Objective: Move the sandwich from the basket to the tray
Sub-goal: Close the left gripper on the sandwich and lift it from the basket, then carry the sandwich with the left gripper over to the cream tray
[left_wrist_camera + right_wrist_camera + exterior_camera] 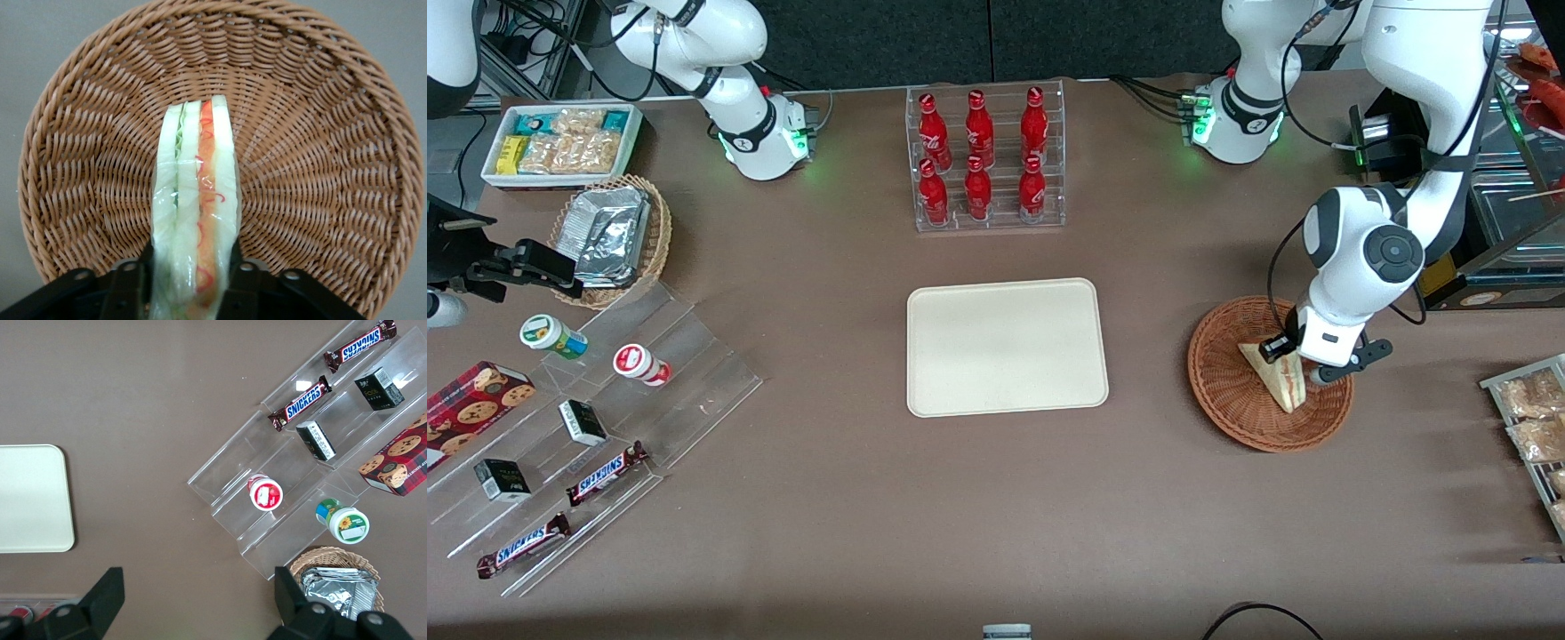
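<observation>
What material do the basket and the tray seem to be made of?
The basket looks like woven wicker, reddish-brown: its strands show clearly around the sandwich that the gripper clamps. The tray seems to be matte cream plastic, smooth, with a moulded rim.

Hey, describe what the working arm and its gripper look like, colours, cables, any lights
The working arm has glossy white rounded shells with a dark grey round joint cap and black bands. Black cables loop along it, and its base glows green. The gripper, over the basket, has a white body with black fingers and black side brackets.
</observation>
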Robot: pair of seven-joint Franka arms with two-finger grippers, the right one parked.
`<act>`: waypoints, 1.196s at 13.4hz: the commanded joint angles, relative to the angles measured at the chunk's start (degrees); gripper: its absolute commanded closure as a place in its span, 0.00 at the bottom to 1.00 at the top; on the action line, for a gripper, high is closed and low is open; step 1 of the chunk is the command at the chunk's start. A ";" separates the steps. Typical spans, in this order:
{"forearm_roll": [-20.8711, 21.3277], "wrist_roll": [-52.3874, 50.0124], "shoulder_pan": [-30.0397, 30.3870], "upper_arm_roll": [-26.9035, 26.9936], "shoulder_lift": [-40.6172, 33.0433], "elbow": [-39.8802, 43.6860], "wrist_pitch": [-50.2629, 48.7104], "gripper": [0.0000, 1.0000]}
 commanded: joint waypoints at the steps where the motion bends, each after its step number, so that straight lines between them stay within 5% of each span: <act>1: 0.06 -0.31 -0.67 0.11 -1.54 3.07 -5.80 1.00; 8: 0.15 -0.92 -0.67 -8.13 -5.94 21.26 -36.92 1.00; 13: 1.97 -11.18 -0.75 -24.99 -2.96 24.08 -36.16 1.00; 16: 5.06 -18.56 -0.93 -33.17 5.01 29.42 -34.05 1.00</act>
